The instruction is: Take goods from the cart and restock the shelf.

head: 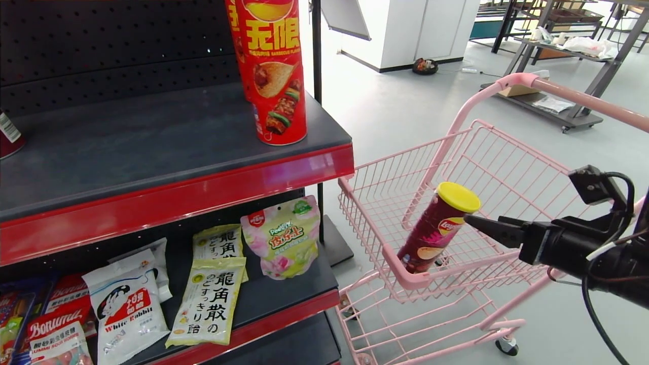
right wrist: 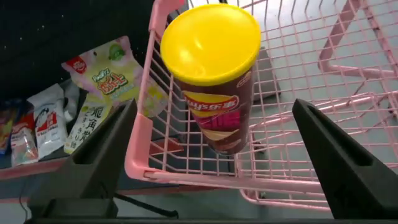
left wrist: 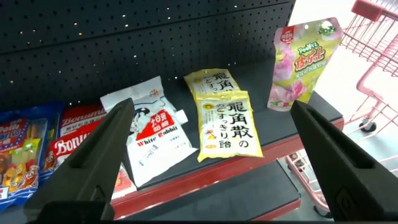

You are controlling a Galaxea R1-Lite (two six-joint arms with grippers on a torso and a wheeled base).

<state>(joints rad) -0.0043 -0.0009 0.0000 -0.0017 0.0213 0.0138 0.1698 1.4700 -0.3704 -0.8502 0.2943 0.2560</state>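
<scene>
Over at the cart, head view: the purple chip can [head: 436, 228] leans tilted inside the pink cart [head: 405, 278], the right gripper [head: 479, 224] just beside its yellow lid; a red can [head: 271, 71] stands on the upper shelf [head: 152, 152]; left wrist view: the left gripper [left wrist: 211, 104] gapes wide over candy packets [left wrist: 227, 124]; right wrist view: its claw is spread wide, gripping nothing, with the can framed between its fingers [right wrist: 99, 155].

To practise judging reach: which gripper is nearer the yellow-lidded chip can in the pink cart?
Right. The right gripper is open, its tips beside the chip can in the cart. The left gripper, also open, faces the candy bags on the lower shelf.
</scene>
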